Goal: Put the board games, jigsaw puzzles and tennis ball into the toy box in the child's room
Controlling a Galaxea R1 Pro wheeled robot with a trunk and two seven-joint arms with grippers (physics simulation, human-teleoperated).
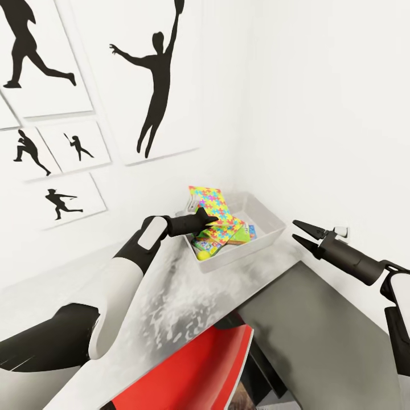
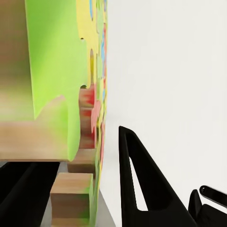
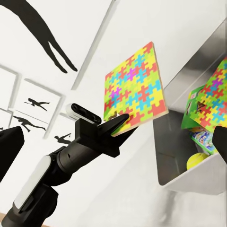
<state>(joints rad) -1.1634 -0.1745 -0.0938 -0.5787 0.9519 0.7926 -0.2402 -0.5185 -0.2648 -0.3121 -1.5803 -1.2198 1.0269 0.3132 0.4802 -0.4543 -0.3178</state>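
Here, a thin, flat jigsaw puzzle (image 1: 207,200) of interlocking yellow, green, pink and blue pieces, wood-coloured at its edge, is pinched at one corner by the left gripper (image 1: 208,220) and held tilted above the toy box (image 1: 270,240). The pale grey, slope-sided box sits on the mottled grey-white table (image 1: 171,307), against the white wall. Inside it a second puzzle (image 3: 213,97), printed game boxes (image 1: 248,233) and a fuzzy yellow-green tennis ball (image 3: 194,161) are seen. The right gripper (image 1: 303,233) is held apart from the box, jaws spread and empty.

The held jigsaw puzzle (image 1: 209,206) stands over the toy box (image 1: 267,242), blocking its near-wall side (far side stays open).
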